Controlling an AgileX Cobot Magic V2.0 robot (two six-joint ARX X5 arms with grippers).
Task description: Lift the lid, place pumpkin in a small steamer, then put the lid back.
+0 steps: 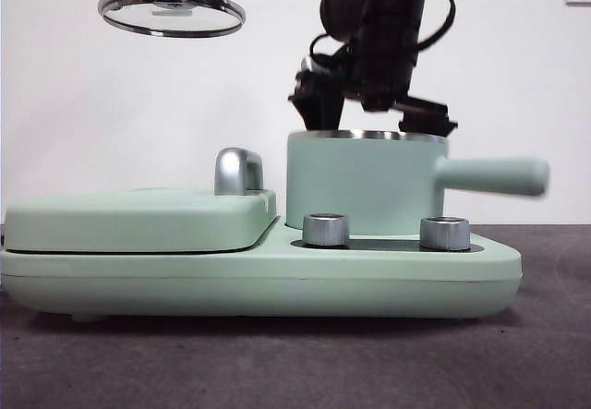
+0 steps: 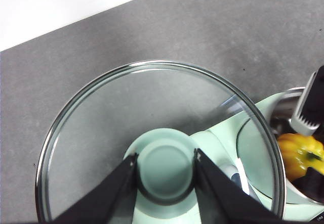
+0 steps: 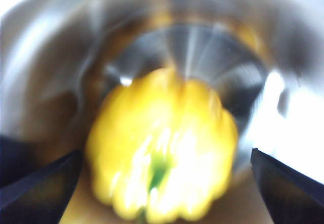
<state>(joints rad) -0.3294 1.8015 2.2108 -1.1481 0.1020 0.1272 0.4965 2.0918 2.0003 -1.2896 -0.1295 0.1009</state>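
Two claws for you: left claw [image 2: 164, 166] clamps the lid [image 1: 172, 12] upper left; right claw [image 3: 164, 183], spread apart, flanks the pumpkin [image 3: 162, 168] inside the small steamer [image 1: 365, 183].

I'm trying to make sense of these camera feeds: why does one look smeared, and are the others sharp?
Right wrist view: heavily blurred, the pumpkin a yellow smear inside the shiny small steamer, glare at one side. Left wrist view: sharp, the lid and its knob crisp. Front view: mostly sharp, evenly lit; only the steamer's handle end and the moving right claw look soft.
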